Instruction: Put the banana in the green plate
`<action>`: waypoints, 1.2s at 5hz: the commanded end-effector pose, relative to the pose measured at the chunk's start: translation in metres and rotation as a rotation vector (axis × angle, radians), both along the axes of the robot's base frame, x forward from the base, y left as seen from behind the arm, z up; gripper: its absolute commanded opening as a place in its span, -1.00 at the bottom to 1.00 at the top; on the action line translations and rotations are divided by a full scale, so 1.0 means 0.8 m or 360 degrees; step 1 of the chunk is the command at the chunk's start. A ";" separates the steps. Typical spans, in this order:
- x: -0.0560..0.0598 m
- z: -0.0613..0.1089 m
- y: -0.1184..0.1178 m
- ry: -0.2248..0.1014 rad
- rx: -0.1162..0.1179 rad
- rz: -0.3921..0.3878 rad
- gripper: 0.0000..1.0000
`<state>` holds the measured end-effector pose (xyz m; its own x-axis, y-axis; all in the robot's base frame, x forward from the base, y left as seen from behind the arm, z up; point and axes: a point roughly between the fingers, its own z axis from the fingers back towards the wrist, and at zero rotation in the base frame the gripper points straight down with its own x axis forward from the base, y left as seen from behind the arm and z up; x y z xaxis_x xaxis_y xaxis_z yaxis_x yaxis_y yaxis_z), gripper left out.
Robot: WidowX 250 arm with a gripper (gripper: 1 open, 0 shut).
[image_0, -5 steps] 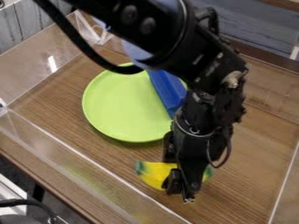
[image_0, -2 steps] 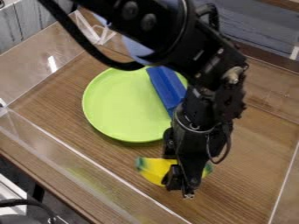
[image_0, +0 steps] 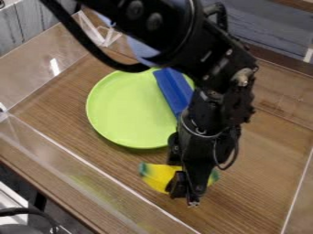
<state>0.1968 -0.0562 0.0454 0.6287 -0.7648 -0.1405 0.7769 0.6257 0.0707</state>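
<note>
The banana (image_0: 159, 178) is small and yellow with a green tip, held over the wooden table near the front, partly hidden behind my fingers. My gripper (image_0: 186, 190) points straight down onto it and is shut on the banana. The green plate (image_0: 126, 109) is a large round lime-green dish lying flat behind and to the left of the banana, with a blue block on its right side. The black arm reaches in from the upper left and covers the plate's right edge.
A blue oblong block (image_0: 175, 89) lies at the plate's right rim, partly under the arm. Clear plastic walls (image_0: 49, 137) enclose the wooden table on the left and front. Bare wood lies to the right of the gripper.
The gripper and arm have shifted very slightly left and back toward the plate; the banana has moved slightly with them and the jaws remain shut.
</note>
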 end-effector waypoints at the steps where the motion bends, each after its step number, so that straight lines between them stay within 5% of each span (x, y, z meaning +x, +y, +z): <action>1: 0.014 0.016 0.002 -0.0095 -0.0029 0.0023 -1.00; 6: 0.016 0.020 0.015 -0.0115 -0.0020 0.0046 -1.00</action>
